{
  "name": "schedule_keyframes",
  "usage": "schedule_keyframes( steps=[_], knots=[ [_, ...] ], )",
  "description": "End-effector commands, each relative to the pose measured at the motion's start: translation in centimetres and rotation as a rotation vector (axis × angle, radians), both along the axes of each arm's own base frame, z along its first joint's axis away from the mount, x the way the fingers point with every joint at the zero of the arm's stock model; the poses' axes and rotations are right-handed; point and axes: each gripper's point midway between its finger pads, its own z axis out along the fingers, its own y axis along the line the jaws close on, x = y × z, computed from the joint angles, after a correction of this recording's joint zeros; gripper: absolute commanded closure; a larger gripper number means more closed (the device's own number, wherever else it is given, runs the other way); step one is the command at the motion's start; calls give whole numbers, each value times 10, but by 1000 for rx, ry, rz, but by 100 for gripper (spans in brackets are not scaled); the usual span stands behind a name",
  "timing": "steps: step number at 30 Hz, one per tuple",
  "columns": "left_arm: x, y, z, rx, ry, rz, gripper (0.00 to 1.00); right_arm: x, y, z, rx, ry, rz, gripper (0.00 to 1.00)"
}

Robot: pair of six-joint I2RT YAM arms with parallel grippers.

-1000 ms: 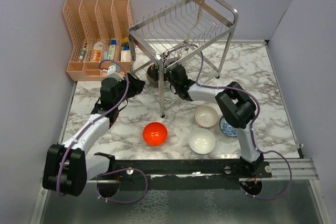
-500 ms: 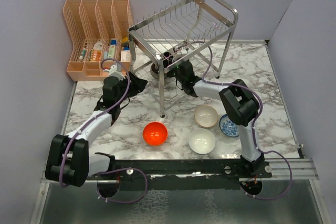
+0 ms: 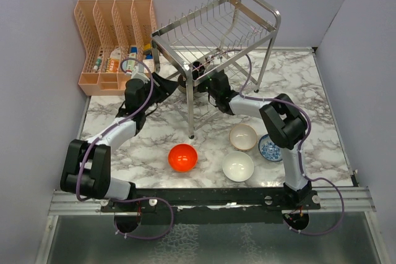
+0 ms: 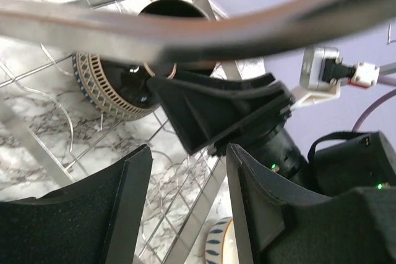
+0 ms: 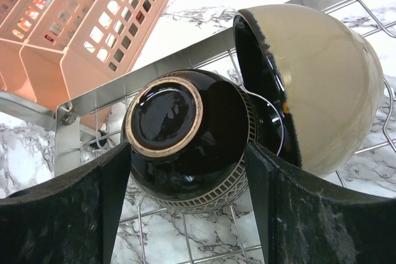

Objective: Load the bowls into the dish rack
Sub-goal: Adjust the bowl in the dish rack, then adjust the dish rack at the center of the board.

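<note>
— Four bowls are seen loose on the marble-veined table [image 3: 154,140]: a glossy red-orange bowl [image 3: 183,157], a plain white bowl [image 3: 238,166], a beige-pink bowl [image 3: 243,136] and, partly hidden by the right arm [image 3: 281,125], a blue-patterned bowl [image 3: 269,149]. What is found at the dish rack [image 3: 170,55]?

— Shiny steel wire is carried there on tubular legs. Over the lower tier a dark brown bowl [image 5: 179,128], glossy, with a tan foot ring and a ribbed band near the rim, is clasped on both sides by the right gripper [image 5: 187,159]. Just beside it a cream-sided bowl [image 5: 328,85] with a dark inside is stood on edge.

— How are the arms posed?

— The right arm is folded at the elbow, its forearm laid leftward under the upper tier. The left arm [image 3: 114,134] is stretched toward the rack's front-left side. The left gripper [image 4: 187,171] is held with its fingers parted around nothing, facing the dark brown bowl through the wires.
</note>
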Motion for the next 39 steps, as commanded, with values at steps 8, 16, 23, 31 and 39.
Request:
schedule_keyframes(
  steps=[8,16,23,31,39],
  knots=[
    [17,0,-7,-86,91,55,47,-16,-7,31,28,-25,51,15],
    [19,3,-7,-133,116,92,47,-29,-19,46,41,-35,35,14],
    [22,9,-12,-171,140,149,47,-41,-39,49,9,-3,-11,13],
    [34,8,-30,-213,194,187,45,-67,-76,44,-50,45,-71,13],
    [58,1,-39,-229,203,193,45,-88,-115,37,-101,83,-104,12]
  ],
)
